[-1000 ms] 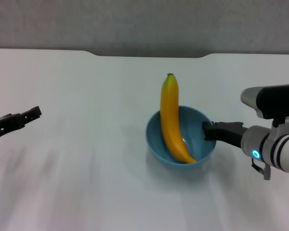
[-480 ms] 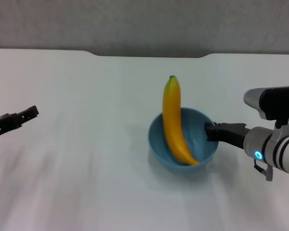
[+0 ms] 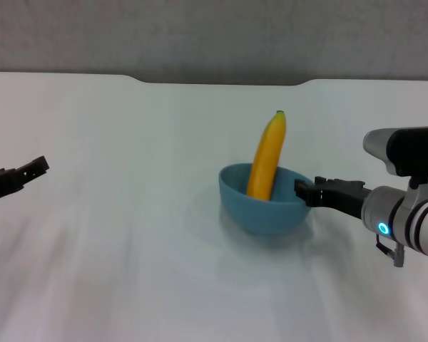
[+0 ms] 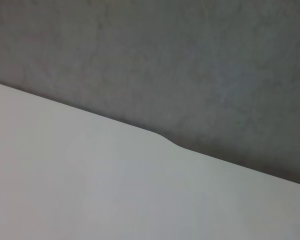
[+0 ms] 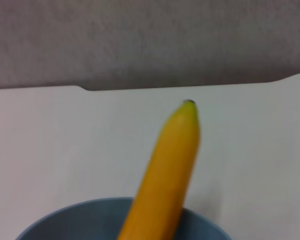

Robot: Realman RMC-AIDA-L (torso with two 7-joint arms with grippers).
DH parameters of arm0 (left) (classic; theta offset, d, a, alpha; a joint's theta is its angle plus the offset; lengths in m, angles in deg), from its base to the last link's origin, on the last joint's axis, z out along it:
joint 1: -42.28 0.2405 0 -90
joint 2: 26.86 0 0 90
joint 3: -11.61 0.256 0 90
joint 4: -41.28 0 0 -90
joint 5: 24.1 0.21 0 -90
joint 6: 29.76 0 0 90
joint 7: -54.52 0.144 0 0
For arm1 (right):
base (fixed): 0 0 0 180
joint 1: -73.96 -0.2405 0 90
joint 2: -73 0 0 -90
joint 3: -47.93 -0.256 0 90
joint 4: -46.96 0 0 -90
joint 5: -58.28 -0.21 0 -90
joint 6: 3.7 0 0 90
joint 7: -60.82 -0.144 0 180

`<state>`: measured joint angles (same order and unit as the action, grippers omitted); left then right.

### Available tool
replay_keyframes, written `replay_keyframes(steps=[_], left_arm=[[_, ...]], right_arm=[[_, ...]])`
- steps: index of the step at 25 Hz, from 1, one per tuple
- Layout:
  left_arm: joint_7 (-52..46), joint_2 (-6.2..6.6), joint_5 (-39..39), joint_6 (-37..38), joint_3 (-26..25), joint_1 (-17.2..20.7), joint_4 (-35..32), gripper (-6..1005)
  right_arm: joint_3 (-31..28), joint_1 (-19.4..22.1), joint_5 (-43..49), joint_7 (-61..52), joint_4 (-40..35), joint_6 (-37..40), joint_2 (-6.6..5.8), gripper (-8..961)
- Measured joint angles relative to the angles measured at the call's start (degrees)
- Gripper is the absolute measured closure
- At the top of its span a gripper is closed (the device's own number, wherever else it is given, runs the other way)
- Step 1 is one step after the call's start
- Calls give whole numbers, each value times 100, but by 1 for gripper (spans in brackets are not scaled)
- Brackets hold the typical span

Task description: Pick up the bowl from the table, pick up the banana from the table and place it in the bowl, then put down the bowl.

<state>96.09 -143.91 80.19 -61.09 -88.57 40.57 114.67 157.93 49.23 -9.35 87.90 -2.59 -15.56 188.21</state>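
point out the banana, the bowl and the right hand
banana (image 3: 267, 161): head view, middle of the yellow body sticking up out of the bowl
bowl (image 3: 264, 216): head view, front of the blue outer wall
right hand (image 3: 304, 191): head view, black fingertips at the bowl's rim

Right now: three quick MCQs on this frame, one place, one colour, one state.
1. Where is the banana?
A. flat on the table
B. standing in the bowl
C. in the left gripper

2. What colour is the bowl?
A. light blue
B. red
C. white

3. What is the right gripper doing?
A. parked far from the bowl
B. at the bowl's rim
C. holding the banana

Answers:
1. B, its lower end sits inside the bowl, tip leaning up.
2. A, seen in head and right wrist views.
3. B, its fingers meet the rim on the robot's right.
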Motion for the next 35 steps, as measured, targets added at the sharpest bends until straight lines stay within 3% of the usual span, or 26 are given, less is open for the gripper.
replay_keyframes(steps=[1,4,15,27,35], left_arm=[[23,-3,-1,19,-6,8,-1,118],[38,-3,-13,31,-6,23,-1,118],[406,1,-483,39,-1,93,-16,118],[446,1,-516,39,-67,128,-18,119],[454,-2,-524,39,-71,117,-74,119]], right_arm=[[-27,67,8,8,-100,0,-5,690],[-65,141,36,27,-198,0,-7,443],[-66,204,61,142,-404,-55,-26,203],[-317,666,75,782,-1226,-54,-25,188],[-356,687,75,788,-1242,-69,-29,190]])
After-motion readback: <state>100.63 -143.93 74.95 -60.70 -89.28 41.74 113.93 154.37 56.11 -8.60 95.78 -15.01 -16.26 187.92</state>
